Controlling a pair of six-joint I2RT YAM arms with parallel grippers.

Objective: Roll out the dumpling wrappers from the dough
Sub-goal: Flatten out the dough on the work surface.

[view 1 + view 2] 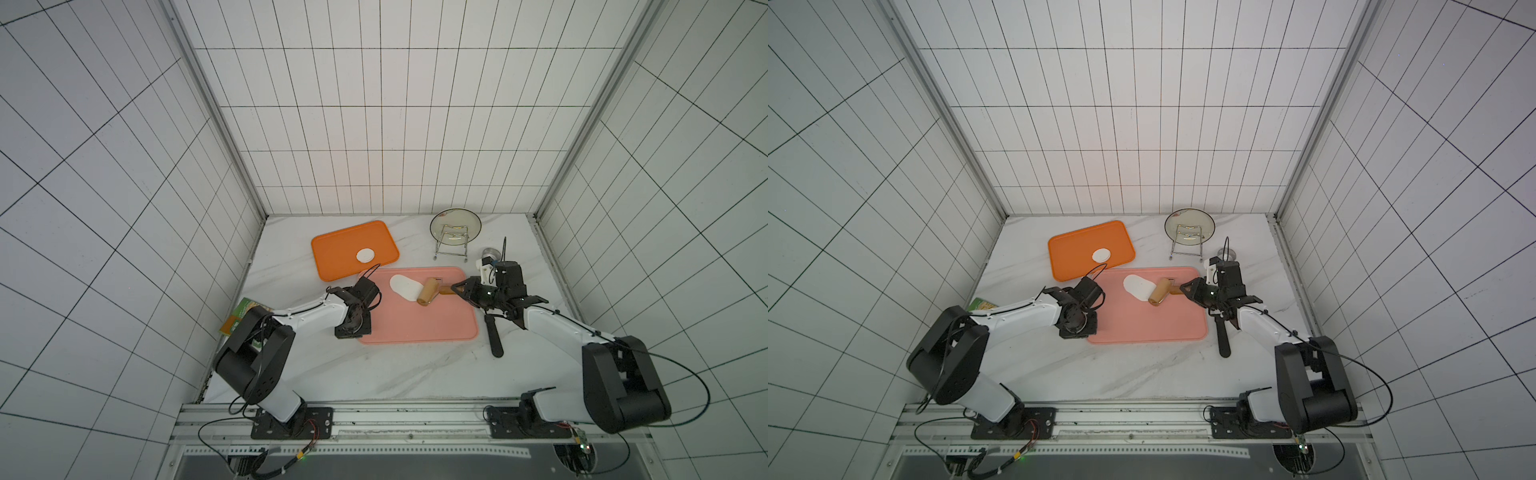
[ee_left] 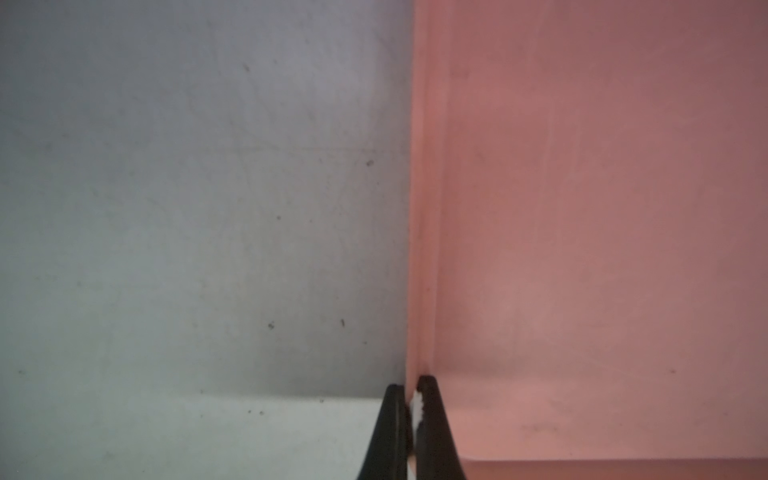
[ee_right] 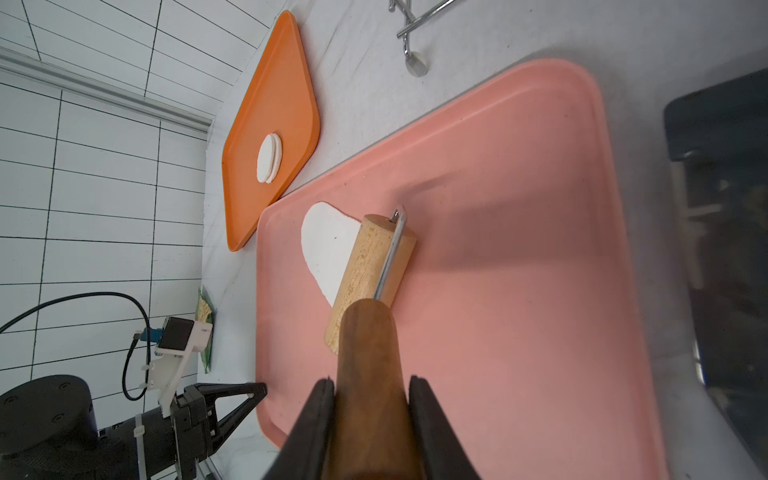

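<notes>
The dough is a flat white oval at the back of the pink tray. A light wooden roller rests on the dough's right end. My right gripper is shut on the roller's dark handle. Two dumpling wrappers, round white discs, lie stacked on the orange tray. My left gripper points down at the pink tray's left edge, shut on its rim.
A glass plate on a wire rack stands at the back right. A small steel ring lies behind my right wrist. A black-handled tool lies right of the pink tray. A green packet sits by the left wall.
</notes>
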